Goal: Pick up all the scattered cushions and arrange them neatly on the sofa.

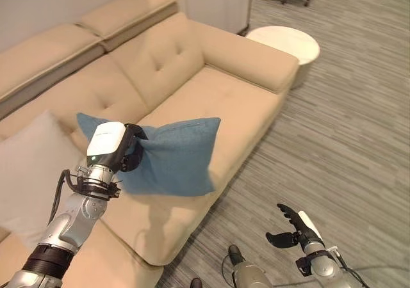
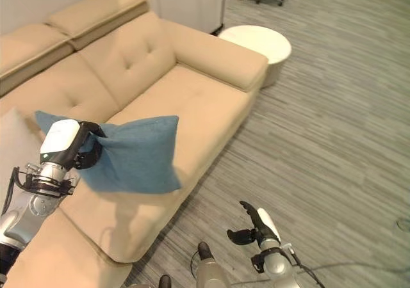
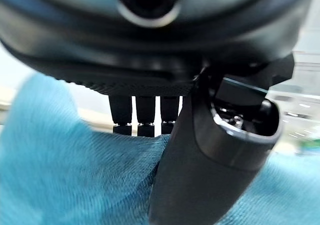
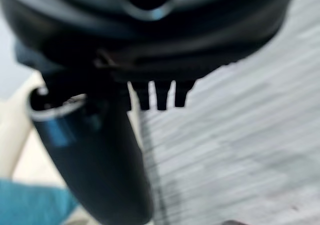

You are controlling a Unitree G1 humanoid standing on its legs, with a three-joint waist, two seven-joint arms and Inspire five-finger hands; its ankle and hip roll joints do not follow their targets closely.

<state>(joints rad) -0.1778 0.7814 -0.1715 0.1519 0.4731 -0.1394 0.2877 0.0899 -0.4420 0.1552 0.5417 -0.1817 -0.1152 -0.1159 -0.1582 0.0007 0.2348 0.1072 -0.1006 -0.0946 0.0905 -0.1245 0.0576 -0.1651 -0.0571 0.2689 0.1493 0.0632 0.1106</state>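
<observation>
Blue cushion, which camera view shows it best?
The left eye view: the whole blue cushion shows above the sofa seat, pinched by the left robot hand. The right eye view shows much the same. The left wrist view shows close fabric; the right wrist view shows a corner.

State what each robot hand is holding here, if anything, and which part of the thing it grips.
The left hand pinches the blue cushion by a bunched part of its upper edge, lifting it over the sofa. The right hand is open and holds nothing.
</observation>
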